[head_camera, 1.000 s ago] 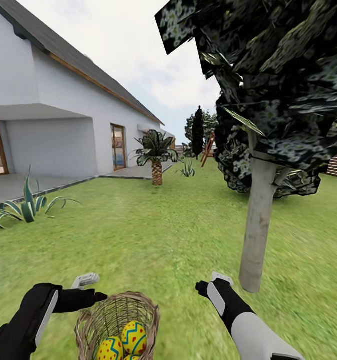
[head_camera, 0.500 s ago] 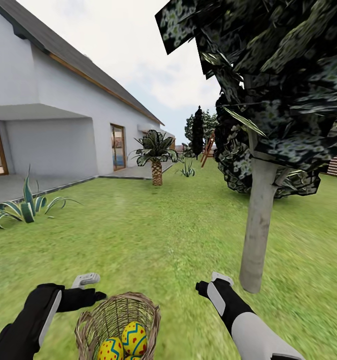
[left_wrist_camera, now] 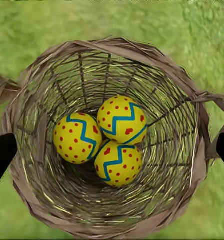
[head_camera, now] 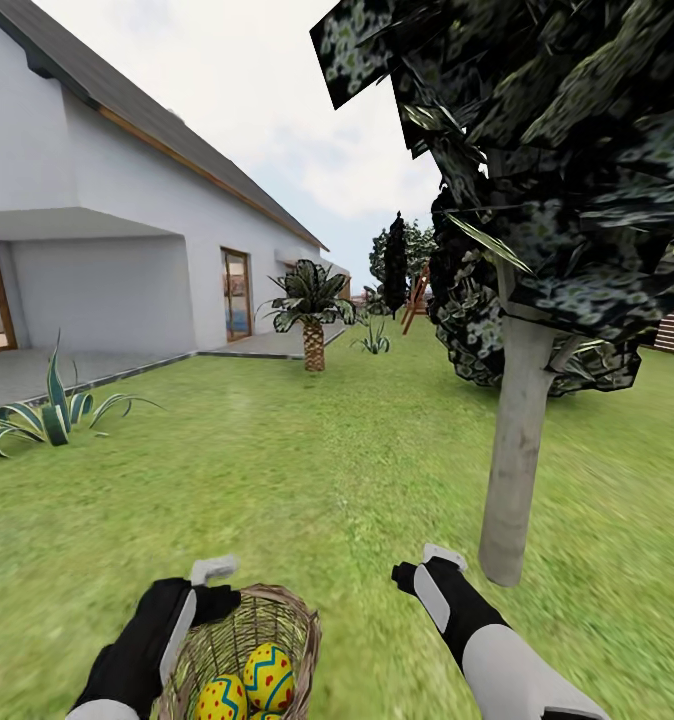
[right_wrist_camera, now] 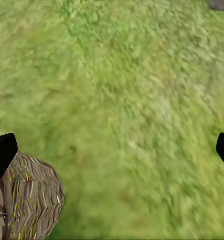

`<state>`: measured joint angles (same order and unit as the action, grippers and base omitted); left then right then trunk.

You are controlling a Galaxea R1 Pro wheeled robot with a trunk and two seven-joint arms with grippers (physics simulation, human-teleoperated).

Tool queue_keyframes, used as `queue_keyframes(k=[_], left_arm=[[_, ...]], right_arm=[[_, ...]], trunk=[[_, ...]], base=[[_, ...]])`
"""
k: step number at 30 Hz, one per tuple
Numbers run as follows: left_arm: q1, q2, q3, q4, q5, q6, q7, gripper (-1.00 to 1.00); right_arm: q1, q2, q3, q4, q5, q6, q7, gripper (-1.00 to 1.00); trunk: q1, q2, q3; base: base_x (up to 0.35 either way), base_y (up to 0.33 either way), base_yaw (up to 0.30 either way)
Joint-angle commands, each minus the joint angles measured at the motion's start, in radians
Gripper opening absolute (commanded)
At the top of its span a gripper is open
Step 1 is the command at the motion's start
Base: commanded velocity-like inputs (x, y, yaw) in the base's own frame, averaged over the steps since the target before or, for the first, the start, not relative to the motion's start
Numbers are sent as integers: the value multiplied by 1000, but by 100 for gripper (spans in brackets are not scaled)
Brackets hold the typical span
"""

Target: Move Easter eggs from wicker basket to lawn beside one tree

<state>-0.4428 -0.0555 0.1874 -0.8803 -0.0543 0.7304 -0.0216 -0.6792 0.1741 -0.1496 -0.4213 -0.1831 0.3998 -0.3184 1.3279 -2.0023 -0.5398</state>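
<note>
My left claw (head_camera: 214, 572) hangs right over the wicker basket (head_camera: 277, 610). In the left wrist view its two black fingertips (left_wrist_camera: 2, 155) sit far apart, one at each side of the basket's rim (left_wrist_camera: 201, 150), so the claw is wide open. It holds nothing. I cannot tell if the tips touch the rim or just hang above it.

Straight below this claw, down in the bottom of the basket, lie the three Easter eggs (left_wrist_camera: 103, 139). They are yellow with red dots and blue-green zigzag bands. They are bunched up and touching each other. In the head view I see two of them (head_camera: 267, 675) clearly inside the basket, just behind and below my left claw.

My right claw (head_camera: 439, 556) hangs over the lawn (head_camera: 307, 460), off to the right of the basket. In the right wrist view its black fingertips (right_wrist_camera: 3, 152) are at the two far edges, so this claw is wide open too. It holds nothing, and there is just grass (right_wrist_camera: 121, 115) below it. The side of the basket (right_wrist_camera: 29, 200) is near one fingertip.

The tree (head_camera: 517, 440) with the pale grey trunk stands just beyond my right claw and a little to its right. Its dark leafy top spreads high above that claw.

Far ahead of both claws are the white house (head_camera: 97, 260), a short palm (head_camera: 312, 310) and a spiky plant (head_camera: 52, 410) at the left.
</note>
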Motion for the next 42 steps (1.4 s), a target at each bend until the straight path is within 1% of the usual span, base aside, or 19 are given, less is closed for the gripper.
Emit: queue_keyframes(k=[1,3,5,7,9,13,15,20,26,35,42], left_arm=[[-16,-4,3,22,-6,-5,10,100],[-53,-10,4,105,-6,-58,38,100],[-70,-12,5,157,-6,-108,51,100],[-78,-15,5,183,-6,-133,56,100],[-81,-15,6,194,-5,-141,58,100],[-84,-15,6,201,-6,-149,60,100],[-85,-16,6,202,-6,-151,60,100],[-85,-15,6,202,-6,-152,60,100],[-85,-13,4,202,-6,-150,58,100],[-85,-9,6,202,-4,-139,59,100],[-85,-9,6,202,-4,-138,54,100]], right_arm=[[0,0,-1,-2,-11,1,-6,100],[0,0,-2,-1,-15,1,-3,100],[2,0,-4,2,-18,0,1,100],[12,0,-5,4,-19,-1,2,100],[25,0,-5,3,-20,-3,3,100],[37,0,-4,4,-20,-7,3,100],[52,0,-4,3,-19,-8,2,100],[75,0,-9,5,-23,5,4,100],[124,0,-20,6,-28,4,4,100],[131,0,-22,14,-28,-2,4,100],[132,0,-21,18,-26,-6,4,100]], trunk=[[0,-1,-1],[0,-1,-1],[0,-1,-1],[0,-1,-1],[0,-1,-1],[0,-1,-1],[0,-1,-1],[0,-1,-6],[0,-1,-15],[0,-1,-18],[0,-1,-18]], base=[[0,0,0],[0,0,0],[0,0,0],[0,0,0],[0,0,0],[0,0,0],[0,0,0],[0,0,0],[0,0,0],[4,0,0],[141,0,0]])
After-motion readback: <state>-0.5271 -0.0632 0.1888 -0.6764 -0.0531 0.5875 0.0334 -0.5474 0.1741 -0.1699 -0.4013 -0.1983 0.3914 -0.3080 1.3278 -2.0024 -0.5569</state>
